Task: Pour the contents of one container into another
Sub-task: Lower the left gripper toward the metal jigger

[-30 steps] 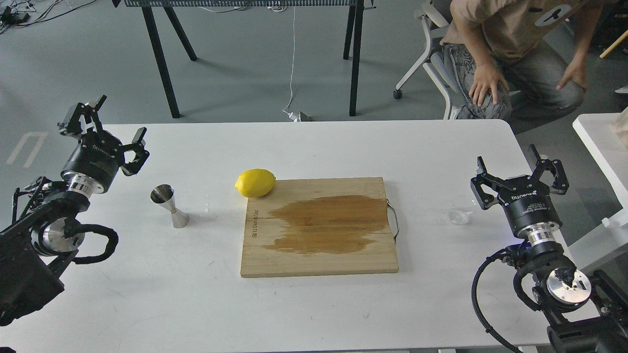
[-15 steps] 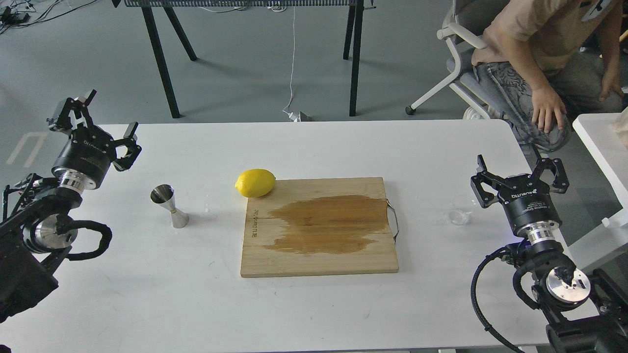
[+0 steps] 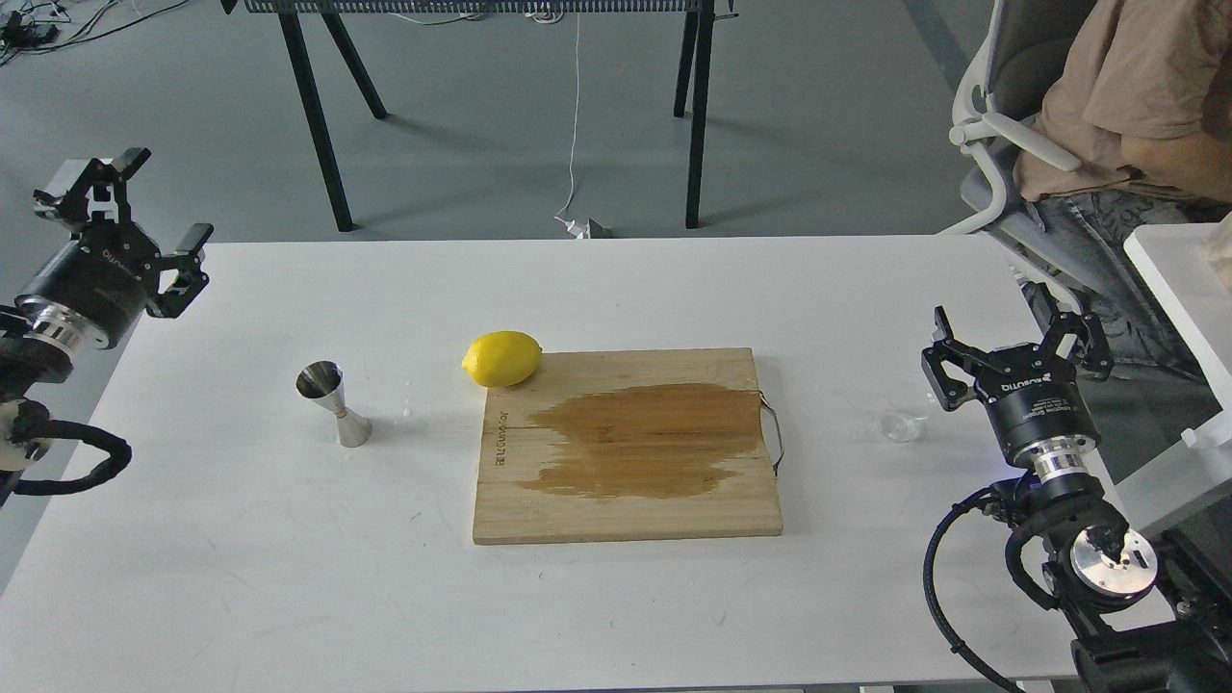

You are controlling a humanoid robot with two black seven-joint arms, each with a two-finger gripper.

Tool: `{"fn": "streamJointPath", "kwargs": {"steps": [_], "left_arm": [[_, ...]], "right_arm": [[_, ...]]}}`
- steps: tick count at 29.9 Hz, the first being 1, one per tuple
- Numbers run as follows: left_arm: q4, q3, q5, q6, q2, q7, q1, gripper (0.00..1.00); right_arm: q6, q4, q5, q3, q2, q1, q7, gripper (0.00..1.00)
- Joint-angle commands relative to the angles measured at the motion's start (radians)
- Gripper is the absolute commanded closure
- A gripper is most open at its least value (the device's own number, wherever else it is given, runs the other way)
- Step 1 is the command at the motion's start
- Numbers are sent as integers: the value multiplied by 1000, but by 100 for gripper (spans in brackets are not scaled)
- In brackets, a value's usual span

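The tiny clear cup (image 3: 902, 416) stands on the white table (image 3: 616, 289) at the right, just left of my right gripper (image 3: 1018, 345). That gripper is open and empty, its fingers spread wide, beside the cup but apart from it. The steel hourglass jigger (image 3: 334, 404) stands upright on the left part of the table. My left gripper (image 3: 125, 212) is open and empty, far up and left of the jigger, over the table's left edge.
A wooden cutting board (image 3: 626, 510) with a dark wet stain lies mid-table, a lemon (image 3: 501, 358) at its far left corner. A seated person (image 3: 1126, 106) is at the back right. Another white surface (image 3: 1179, 279) borders the right side.
My left arm has drawn back to the left and away from the jigger. The person on the chair has rolled off to the right. My right arm stays put.
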Motion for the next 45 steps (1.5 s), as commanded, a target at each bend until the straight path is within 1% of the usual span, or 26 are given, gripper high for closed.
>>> {"fn": "streamJointPath", "kwargs": {"steps": [1,3,4,8,13,14,16,18,20,21,22,26,28,31,32,39,45], "left_arm": [[-20,4,257,0,19,0,-38,0],[-70,1,383,0,33,0,-40,1],[-116,3,417,0,44,0,-38,1],[-299,6,434,2,79,0,-15,1],[-460,7,518,330,93,0,47,1],[-479,9,554,392,90,0,49,1],[-505,9,656,542,85,0,55,2],[-513,7,767,683,79,0,83,2],[-514,6,857,772,79,0,106,2],[-514,4,890,798,80,0,116,2],[-516,0,913,817,85,0,138,2],[-551,-6,936,848,113,0,239,0],[-574,-6,936,886,131,0,293,0],[-579,3,951,969,142,0,356,0],[-579,3,968,977,143,0,370,0],[-579,1,1111,977,142,0,501,0],[-571,6,1142,977,139,0,584,1]], "right_arm": [[0,2,0,-3,-2,-2,0,1],[0,1,-1,-5,-2,-5,-2,1],[0,1,-8,-5,0,-5,-2,1],[0,-1,-11,-5,-2,-8,-2,1],[0,-1,-11,-5,-2,-11,-2,1],[0,-2,-11,-5,-2,-11,-2,1],[0,-2,-11,-5,-2,-11,-2,1],[0,-2,-11,-5,-2,-11,-2,1],[0,-2,-11,-5,-2,-11,-2,1],[0,-2,-11,-5,-2,-11,0,1],[0,-2,-11,-5,-2,-12,0,1],[0,-4,-11,-5,-2,-12,0,1],[0,-4,-11,-3,-2,-12,0,1],[0,-4,-11,-5,-2,-14,0,1],[0,-4,-11,-5,-2,-14,0,1],[0,-4,-11,-5,-2,-15,0,1],[0,-4,-11,-5,-2,-18,0,1]]}}
